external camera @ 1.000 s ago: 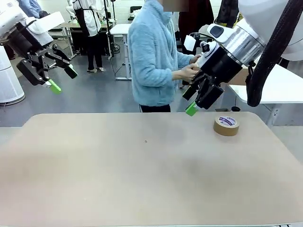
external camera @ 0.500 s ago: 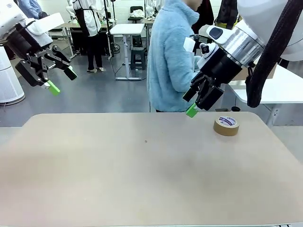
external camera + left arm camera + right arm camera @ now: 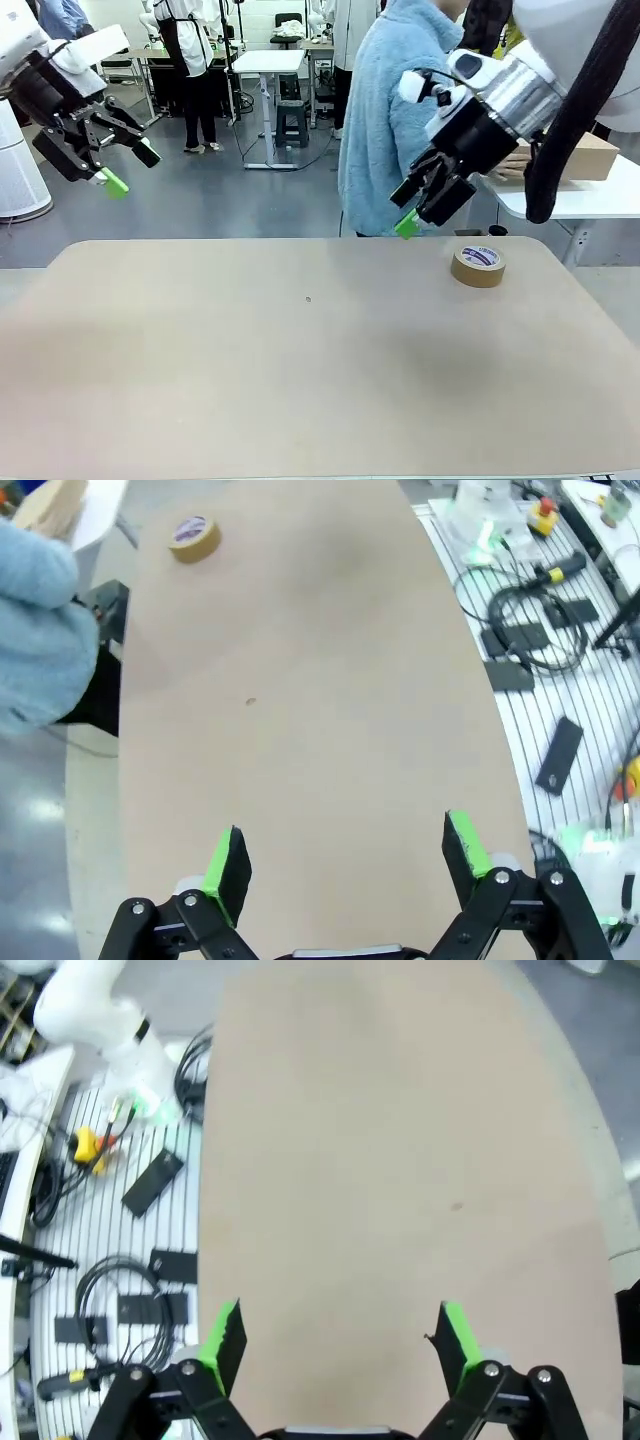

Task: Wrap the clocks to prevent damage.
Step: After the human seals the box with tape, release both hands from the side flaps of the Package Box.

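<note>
Both pincers, left (image 3: 125, 166) and right (image 3: 420, 213), gape wide, empty, above the worktop (image 3: 300, 360); tape roll (image 3: 478, 265) at 2 o'clock. Best wait for clocks.

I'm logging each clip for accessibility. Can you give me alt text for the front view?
Both arms hang raised over a tan table, left gripper and right gripper with jaws open and holding nothing. A tape roll lies near the table's far right edge, and behind it a person in a light blue fleece reaches toward a cardboard box on a side table.
</note>
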You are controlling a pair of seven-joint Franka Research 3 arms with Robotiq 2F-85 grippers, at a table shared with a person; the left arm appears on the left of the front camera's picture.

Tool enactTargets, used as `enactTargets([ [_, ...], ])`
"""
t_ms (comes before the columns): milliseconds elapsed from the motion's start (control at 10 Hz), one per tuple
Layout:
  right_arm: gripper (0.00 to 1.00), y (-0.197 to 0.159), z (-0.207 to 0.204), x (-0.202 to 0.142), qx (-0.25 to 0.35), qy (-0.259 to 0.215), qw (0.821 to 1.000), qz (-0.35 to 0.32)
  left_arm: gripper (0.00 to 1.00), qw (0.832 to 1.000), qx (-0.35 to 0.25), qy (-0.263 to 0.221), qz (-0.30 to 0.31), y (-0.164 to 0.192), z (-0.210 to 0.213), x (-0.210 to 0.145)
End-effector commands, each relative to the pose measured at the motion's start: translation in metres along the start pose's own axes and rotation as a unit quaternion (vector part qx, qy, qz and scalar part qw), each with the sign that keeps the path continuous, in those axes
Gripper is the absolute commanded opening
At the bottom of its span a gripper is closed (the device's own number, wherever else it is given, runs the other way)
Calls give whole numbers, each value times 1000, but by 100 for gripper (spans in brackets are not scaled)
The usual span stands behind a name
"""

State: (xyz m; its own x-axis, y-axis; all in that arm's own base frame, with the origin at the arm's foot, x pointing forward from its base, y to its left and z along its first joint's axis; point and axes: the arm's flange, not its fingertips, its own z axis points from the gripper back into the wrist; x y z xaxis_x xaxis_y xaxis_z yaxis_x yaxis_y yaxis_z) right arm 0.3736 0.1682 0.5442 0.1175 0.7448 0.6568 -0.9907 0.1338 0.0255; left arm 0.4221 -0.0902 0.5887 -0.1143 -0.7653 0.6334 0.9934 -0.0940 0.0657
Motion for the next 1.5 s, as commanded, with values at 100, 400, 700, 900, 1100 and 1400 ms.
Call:
enactTargets([
  [100,100,-6,25,-91,-67,-146,986,-42,100,992,76,-63,77,-33,-5,-54],
  [400,100,3,48,-136,-87,-232,968,-41,100,970,167,-138,108,-44,11,-101],
  [700,100,10,57,-144,-103,-250,962,-38,100,959,190,-177,114,-41,34,-118],
  [900,100,14,60,-138,-98,-259,961,-23,100,966,160,-179,94,-37,31,-109],
  [1100,100,-4,72,-139,-101,-244,964,-44,100,958,192,-168,128,-44,38,-118],
  [1400,100,-4,72,-139,-101,-244,964,-44,100,958,192,-168,128,-44,38,-118],
])
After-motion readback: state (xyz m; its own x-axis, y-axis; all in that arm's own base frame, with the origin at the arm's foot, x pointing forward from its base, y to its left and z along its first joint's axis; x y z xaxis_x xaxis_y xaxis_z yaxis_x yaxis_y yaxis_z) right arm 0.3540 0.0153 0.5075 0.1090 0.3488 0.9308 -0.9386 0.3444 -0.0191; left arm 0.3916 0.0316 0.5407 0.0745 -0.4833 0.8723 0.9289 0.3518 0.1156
